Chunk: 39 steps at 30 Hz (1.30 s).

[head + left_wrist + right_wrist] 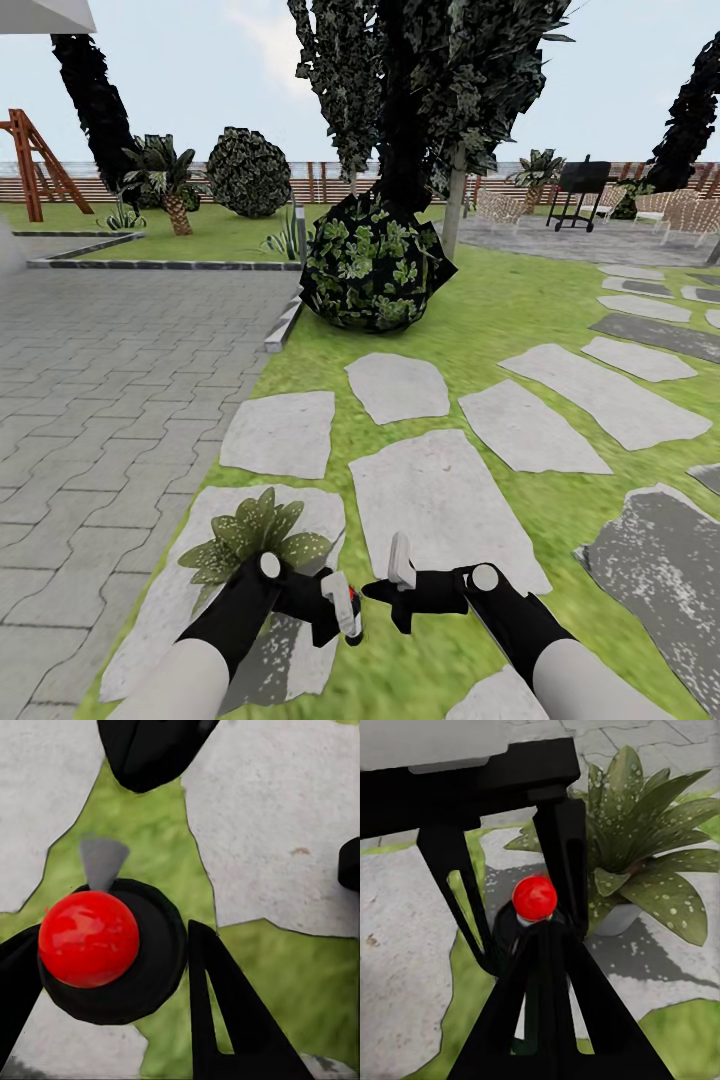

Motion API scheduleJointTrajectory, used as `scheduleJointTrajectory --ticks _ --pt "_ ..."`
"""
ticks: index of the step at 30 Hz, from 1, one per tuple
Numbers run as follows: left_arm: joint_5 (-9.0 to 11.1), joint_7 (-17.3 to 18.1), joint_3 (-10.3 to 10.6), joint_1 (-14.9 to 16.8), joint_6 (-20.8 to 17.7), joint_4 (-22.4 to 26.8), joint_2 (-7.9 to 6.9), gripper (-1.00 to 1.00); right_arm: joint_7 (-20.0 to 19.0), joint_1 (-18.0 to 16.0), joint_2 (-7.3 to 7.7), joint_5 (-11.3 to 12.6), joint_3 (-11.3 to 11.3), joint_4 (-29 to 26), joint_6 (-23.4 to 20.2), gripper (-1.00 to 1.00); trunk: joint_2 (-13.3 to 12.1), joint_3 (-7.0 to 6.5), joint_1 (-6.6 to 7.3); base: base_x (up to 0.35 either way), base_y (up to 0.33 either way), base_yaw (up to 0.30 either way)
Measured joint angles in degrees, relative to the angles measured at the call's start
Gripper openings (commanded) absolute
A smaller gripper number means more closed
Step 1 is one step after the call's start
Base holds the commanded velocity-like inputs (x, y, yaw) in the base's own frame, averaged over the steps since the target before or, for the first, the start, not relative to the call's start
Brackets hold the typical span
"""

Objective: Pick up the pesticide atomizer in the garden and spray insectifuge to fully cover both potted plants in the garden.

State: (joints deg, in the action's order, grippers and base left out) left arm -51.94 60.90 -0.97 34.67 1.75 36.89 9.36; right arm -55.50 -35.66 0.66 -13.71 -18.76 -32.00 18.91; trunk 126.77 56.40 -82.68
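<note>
The pesticide atomizer point(352, 601) shows a glossy red round top on a black body, held low over the lawn with my left gripper point(343, 617) shut on it. In the left wrist view the atomizer point(88, 937) sits between the two black fingers point(225, 1020). My right gripper point(368, 592) is shut, and its pointed tip is close beside the atomizer point(534, 898). One potted plant point(255, 540) stands on a stepping stone just left of the left gripper. Its broad leaves point(652, 870) have a natural pattern of white specks, and its pale pot point(619, 919) rests on the stone.
Flat grey stepping stones point(440, 500) run across the lawn ahead and to the right. A grey paved area point(110, 380) lies to the left behind a kerb. A dark round bush point(372, 262) and a tree trunk point(452, 210) stand ahead, and the slat fence point(330, 182) is far behind.
</note>
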Motion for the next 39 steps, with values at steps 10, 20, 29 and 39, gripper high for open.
scheduleJointTrajectory --ticks 10,20,29,39 --pt "-3.18 -0.19 0.17 -0.97 0.26 -1.26 -5.29 -1.00 0.04 0.00 0.08 -0.12 0.06 0.22 0.06 -1.00 0.00 0.00 0.00 0.000 0.000 0.000" --pt "-3.11 -0.13 0.13 -0.94 0.84 -1.28 -9.21 -1.00 0.24 0.01 0.78 -0.11 0.18 0.40 0.16 1.00 0.00 0.00 0.00 0.000 0.000 0.000" --pt "13.44 -20.29 -6.22 -2.55 2.55 -7.29 -9.34 -1.00 47.46 0.47 1.34 4.29 5.35 19.53 5.73 1.00 0.00 0.01 0.00 0.000 0.000 0.000" --pt "27.59 -57.24 -6.95 -5.75 16.63 -23.99 -9.31 -1.00 68.39 6.19 1.31 13.67 8.06 24.66 17.11 1.00 0.00 0.01 0.00 0.000 0.000 0.000"
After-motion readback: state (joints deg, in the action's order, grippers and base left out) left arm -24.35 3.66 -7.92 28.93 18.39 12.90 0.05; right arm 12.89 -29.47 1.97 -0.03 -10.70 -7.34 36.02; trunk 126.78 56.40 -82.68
